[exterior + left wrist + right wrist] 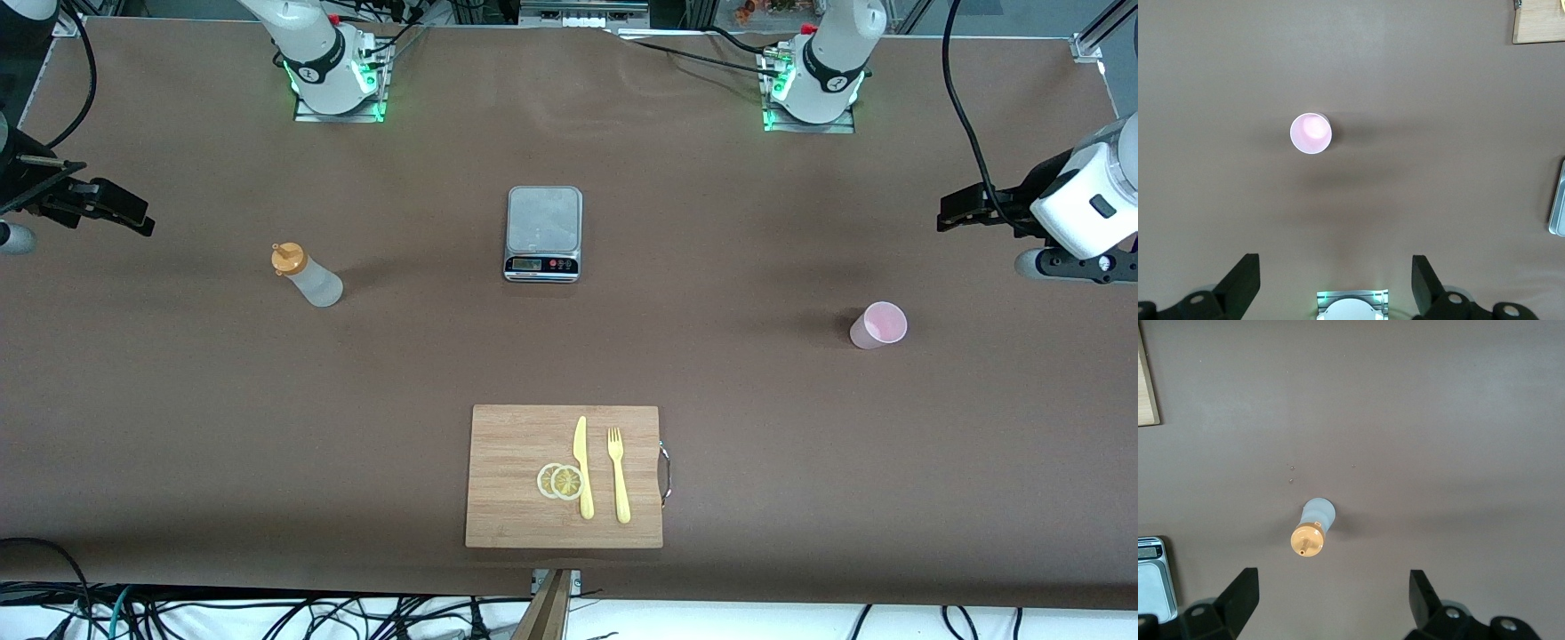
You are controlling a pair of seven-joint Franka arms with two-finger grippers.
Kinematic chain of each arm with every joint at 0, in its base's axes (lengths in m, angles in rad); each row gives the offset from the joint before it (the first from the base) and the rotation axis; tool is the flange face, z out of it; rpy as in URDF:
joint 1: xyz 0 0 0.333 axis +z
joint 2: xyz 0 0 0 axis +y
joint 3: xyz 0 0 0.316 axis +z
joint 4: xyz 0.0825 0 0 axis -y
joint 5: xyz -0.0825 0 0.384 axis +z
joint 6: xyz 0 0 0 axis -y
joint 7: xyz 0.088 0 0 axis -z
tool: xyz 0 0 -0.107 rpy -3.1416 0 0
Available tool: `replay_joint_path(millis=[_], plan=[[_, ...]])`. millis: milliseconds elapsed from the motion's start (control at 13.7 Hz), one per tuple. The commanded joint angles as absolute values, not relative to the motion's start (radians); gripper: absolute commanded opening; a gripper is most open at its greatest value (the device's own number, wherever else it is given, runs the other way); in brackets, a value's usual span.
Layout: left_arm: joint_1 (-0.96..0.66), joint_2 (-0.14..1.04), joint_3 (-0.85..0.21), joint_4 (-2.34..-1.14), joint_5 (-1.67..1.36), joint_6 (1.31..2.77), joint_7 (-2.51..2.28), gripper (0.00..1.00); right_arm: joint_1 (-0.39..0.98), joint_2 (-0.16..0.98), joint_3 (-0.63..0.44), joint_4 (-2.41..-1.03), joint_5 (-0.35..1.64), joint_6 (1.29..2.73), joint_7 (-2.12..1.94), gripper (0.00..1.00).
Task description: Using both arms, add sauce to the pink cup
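Nearest the front camera lies the rectangular bamboo cutting board [564, 476]. Farther than it, the pale pink plastic cup [878, 324] stands toward my left arm's end, the whitish orange-capped squeeze bottle [307, 276] toward my right arm's. My left gripper [1335, 283] and right gripper [1334, 600] hover wide open. Risk: the light cup could tip under an off-centre grasp.

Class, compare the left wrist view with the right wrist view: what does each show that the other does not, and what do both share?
Only the left wrist view shows the pink cup, standing upright on the table, with the open left tool above it. Only the right wrist view shows the sauce bottle, upright with its orange cap, and the open right tool. Both catch an edge of the scale and a corner of the cutting board.
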State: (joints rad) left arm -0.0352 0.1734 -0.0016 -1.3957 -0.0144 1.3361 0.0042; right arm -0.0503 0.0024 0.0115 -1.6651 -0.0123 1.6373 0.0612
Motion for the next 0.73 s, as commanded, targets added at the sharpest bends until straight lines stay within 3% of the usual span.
replay_joint_path(millis=[0,655], plan=[[-0.034,0.17,0.0,-1.39,-0.026,1.331,-0.002,1.0,-0.051,-0.002,0.012,-1.654,-0.005,1.628,0.066,1.0],[-0.032,0.17,0.0,-1.39,-0.026,1.335,-0.005,1.0,-0.052,-0.002,0.012,-1.654,-0.005,1.631,0.063,1.0]])
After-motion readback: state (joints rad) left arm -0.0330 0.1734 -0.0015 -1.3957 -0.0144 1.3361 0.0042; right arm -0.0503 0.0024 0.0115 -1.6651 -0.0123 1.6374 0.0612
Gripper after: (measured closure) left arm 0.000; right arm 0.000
